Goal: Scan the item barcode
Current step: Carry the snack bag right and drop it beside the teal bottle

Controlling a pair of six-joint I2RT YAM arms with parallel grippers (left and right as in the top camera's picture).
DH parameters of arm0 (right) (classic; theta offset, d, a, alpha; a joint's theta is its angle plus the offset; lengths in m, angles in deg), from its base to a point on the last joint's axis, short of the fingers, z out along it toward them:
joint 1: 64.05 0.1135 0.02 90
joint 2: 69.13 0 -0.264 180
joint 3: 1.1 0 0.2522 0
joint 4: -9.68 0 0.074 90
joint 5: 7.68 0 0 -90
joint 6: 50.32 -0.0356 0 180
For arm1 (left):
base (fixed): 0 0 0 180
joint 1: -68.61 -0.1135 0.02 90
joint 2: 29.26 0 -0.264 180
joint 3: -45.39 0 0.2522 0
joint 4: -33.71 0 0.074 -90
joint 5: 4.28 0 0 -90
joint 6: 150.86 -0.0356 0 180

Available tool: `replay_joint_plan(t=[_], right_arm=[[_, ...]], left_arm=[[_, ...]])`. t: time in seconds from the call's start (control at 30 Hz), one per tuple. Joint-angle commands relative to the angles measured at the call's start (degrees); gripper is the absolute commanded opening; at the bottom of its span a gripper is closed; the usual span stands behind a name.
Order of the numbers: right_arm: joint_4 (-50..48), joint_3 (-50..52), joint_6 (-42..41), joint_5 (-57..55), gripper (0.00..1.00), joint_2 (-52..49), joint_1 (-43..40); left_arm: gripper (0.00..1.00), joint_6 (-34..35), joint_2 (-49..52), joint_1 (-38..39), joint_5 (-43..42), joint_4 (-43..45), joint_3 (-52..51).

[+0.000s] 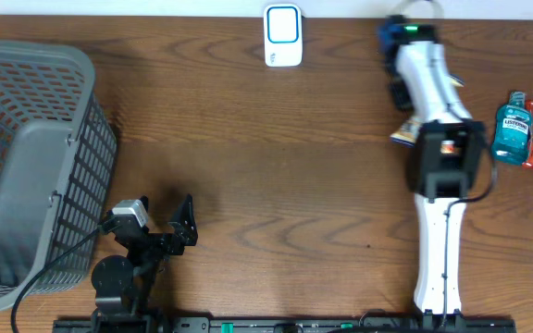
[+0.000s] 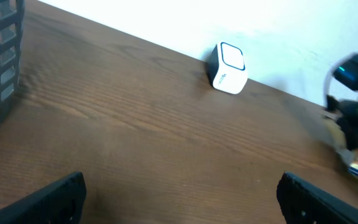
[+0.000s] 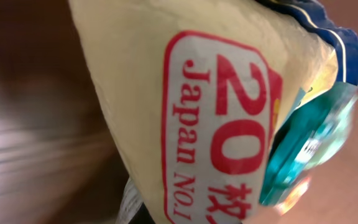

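R end effector (image 1: 430,146) is clamped on the yellow packet (image 3: 166,93), over the right side of the surface (image 1: 276,166) and well apart from the white scanner (image 1: 283,35) at the back edge. L end effector (image 2: 179,202) has its jaws spread wide, near the grey basket (image 1: 26,166).

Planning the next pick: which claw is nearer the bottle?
Right. The right claw, shut on a packet, is just left of the bottle; left claw, open, is far off by the basket.
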Motion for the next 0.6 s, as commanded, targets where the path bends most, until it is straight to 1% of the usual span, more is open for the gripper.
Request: replay_joint_plan(t=[0.0,0.1,0.17,0.23,0.37,0.4,0.43,0.47,0.53,0.57], right_arm=[[-0.5,3.1,-5.1,1.8,0.01,2.7,-5.9],[-4.6,5.5,-3.1,2.5,0.01,2.7,-10.8],[-7.4,6.5,0.8,4.5,0.01,2.7,-13.4],[-9.7,6.8,4.0,6.6,0.01,2.7,-15.6],[-13.8,6.7,7.7,9.0,0.01,3.0,-19.0],[-14.1,6.7,8.2,9.3,0.02,3.2,-19.3],[-14.4,6.6,8.4,9.7,0.06,3.4,-19.7],[-14.5,6.3,8.4,11.0,0.33,3.7,-19.9],[-14.4,5.6,9.0,16.2,0.81,4.8,-20.0],[-14.4,5.2,10.2,20.3,0.99,5.8,-19.9]], left_arm=[[0.98,-0.1,-0.2,0.2,-0.7,-1.2,-0.9],[0.98,-0.1,-0.2,0.2,-0.7,-1.2,-0.9],[0.98,-0.1,-0.2,0.2,-0.7,-1.2,-0.9],[0.98,-0.1,-0.2,0.2,-0.7,-1.2,-0.9],[0.98,-0.1,-0.2,0.2,-0.7,-1.2,-0.9],[0.98,-0.1,-0.2,0.2,-0.7,-1.2,-0.9],[0.98,-0.1,-0.2,0.2,-0.7,-1.2,-0.9],[0.98,-0.1,-0.2,0.2,-0.7,-1.2,-0.9],[0.98,-0.1,-0.2,0.2,-0.7,-1.2,-0.9],[0.98,-0.1,-0.2,0.2,-0.7,-1.2,-0.9]])
